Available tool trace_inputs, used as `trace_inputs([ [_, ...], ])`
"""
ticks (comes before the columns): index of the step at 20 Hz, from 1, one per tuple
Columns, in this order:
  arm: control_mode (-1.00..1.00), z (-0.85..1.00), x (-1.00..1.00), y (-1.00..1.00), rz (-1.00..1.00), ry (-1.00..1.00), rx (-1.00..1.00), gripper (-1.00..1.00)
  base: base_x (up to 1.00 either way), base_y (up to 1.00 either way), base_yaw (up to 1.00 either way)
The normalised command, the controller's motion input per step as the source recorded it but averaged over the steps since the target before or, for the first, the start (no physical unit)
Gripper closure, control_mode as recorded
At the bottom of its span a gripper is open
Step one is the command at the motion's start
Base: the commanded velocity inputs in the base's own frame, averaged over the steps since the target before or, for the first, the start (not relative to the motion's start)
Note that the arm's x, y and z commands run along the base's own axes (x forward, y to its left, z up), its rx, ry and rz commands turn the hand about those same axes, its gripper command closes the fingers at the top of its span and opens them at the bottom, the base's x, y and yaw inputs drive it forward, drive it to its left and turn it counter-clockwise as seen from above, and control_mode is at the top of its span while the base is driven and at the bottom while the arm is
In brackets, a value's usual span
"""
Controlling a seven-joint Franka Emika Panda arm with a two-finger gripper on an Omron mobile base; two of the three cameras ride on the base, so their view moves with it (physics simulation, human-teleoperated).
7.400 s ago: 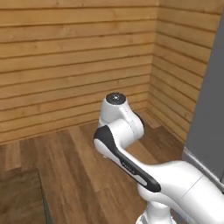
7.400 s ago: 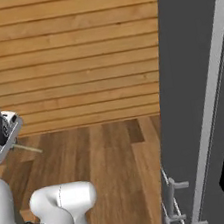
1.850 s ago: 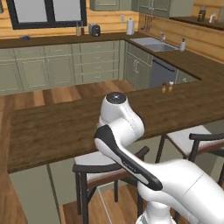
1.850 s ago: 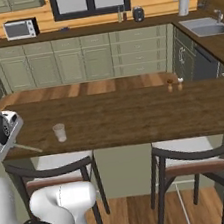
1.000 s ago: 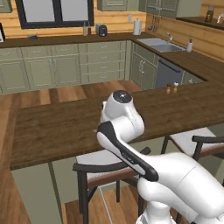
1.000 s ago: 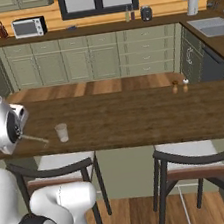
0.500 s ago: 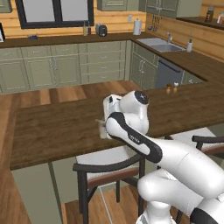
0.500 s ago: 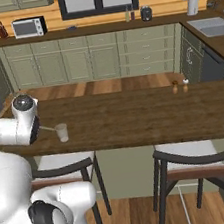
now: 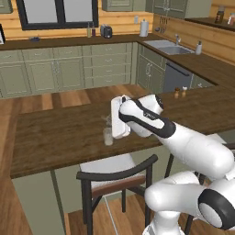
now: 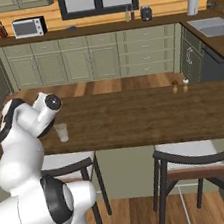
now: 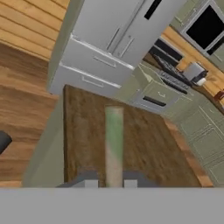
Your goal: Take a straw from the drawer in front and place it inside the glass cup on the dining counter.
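My gripper point(image 11: 108, 181) is shut on the straw point(image 11: 113, 144), a pale greenish stick that juts straight out from between the fingertips point(image 11: 129, 179) over the dark wood dining counter point(image 11: 83, 127). In the left base view the gripper point(image 9: 107, 120) hangs just above the glass cup point(image 9: 108, 136), which stands upright near the front edge of the dining counter point(image 9: 55, 137). From the right base view the glass cup point(image 10: 61, 132) stands beside my white arm, which hides the fingers. The drawer is out of view.
Two dark chairs point(image 9: 114, 176) point(image 10: 191, 161) are tucked under the counter's front edge. Salt and pepper shakers point(image 10: 179, 86) stand further right on the counter. A grey fridge point(image 11: 109, 39) lies beyond the counter's far end. Sink counter point(image 9: 170, 46) at back right.
The base drove from a wood wall to the dining counter, then stopped. Over the last second the arm swung forward and brought the hand with the straw over the cup.
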Motion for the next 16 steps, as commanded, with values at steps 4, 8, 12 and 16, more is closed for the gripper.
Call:
trace_inputs([
  [4, -1.0, 0.23, 0.04, -0.03, 0.01, 0.29, 0.09, 1.0, 0.0, 0.0, 0.0],
  [8, -1.0, -0.03, 0.0, -0.09, 0.1, 0.06, 0.15, 1.0, 0.0, 0.0, 0.0],
  [12, -1.0, 0.04, 0.14, -0.12, 0.13, 0.06, 0.25, 1.0, 0.0, 0.0, 0.0],
  [16, -1.0, 0.0, 0.16, -0.14, 0.12, 0.11, 0.29, 1.0, 0.0, 0.0, 0.0],
])
